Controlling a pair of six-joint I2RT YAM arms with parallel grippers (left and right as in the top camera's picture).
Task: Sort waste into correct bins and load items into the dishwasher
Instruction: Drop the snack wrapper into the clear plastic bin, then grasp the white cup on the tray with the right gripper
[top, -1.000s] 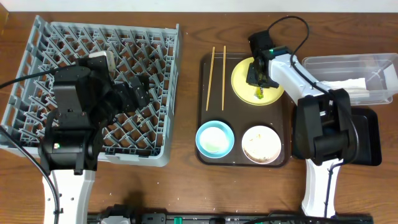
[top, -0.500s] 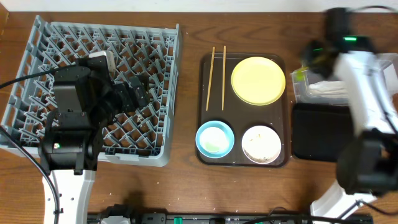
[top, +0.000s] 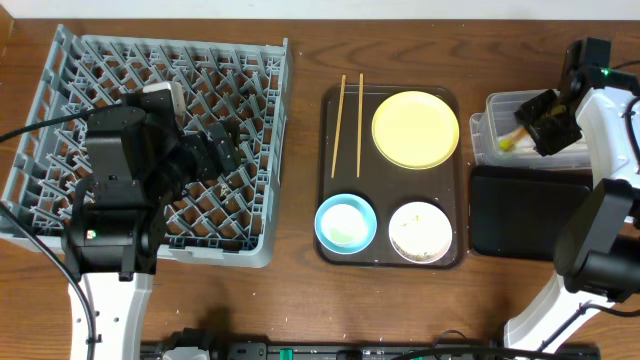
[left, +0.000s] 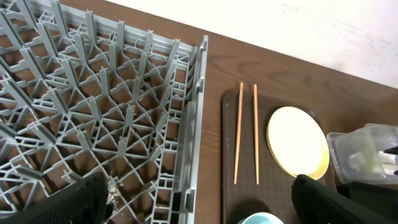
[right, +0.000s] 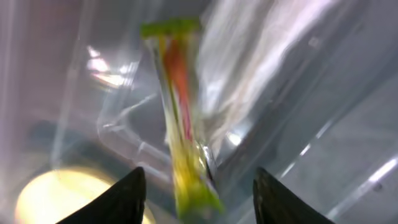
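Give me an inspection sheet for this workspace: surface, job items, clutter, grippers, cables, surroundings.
Surface: brown wooden table, bare between the items.
Job's things: grey dish rack on the left, no dishes seen in it. Chopsticks, yellow plate, blue bowl and white bowl sit on the brown serving tray. Wrapper is in the clear tub; the black tray looks empty.
Clutter: pale specks in the rack.
Grippers: left gripper open over the rack, holding nothing; right gripper open over the tub.
Cables: black cable at the left arm.
Surroundings: pale area beyond the table's far edge.
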